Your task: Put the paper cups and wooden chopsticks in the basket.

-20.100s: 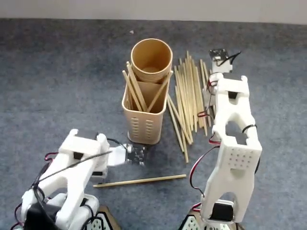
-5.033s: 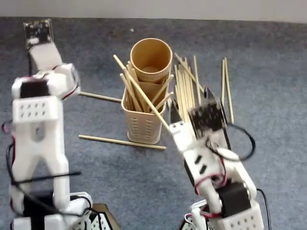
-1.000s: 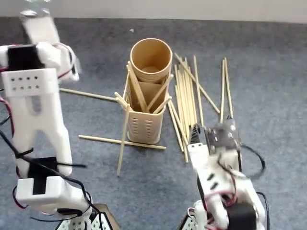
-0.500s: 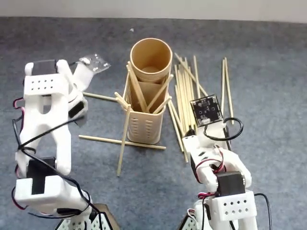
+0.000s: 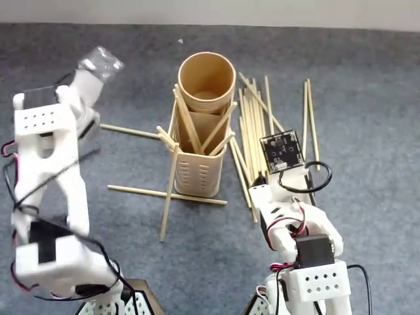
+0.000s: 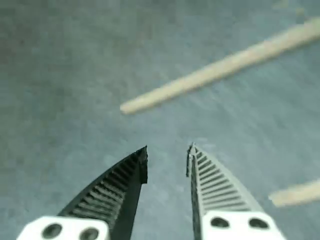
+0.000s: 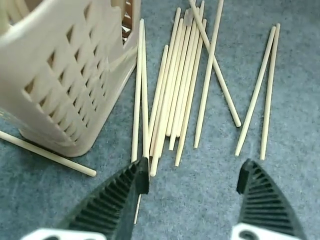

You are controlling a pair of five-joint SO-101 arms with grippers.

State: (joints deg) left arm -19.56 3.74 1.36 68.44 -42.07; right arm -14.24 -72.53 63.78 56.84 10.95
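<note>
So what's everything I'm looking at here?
Basket: one, beige, middle of the carpet.
Paper cups: one stack, tan, inside the basket; number unclear.
Chopsticks in the basket: several, pale wood, tilted.
Loose chopsticks: many, pale wood, right of the basket; three more on its left, one leaning against it.
Carpet: grey, under everything.
Left arm: white; fingers open above a stick.
Right arm: white; fingers open near the pile.
</note>
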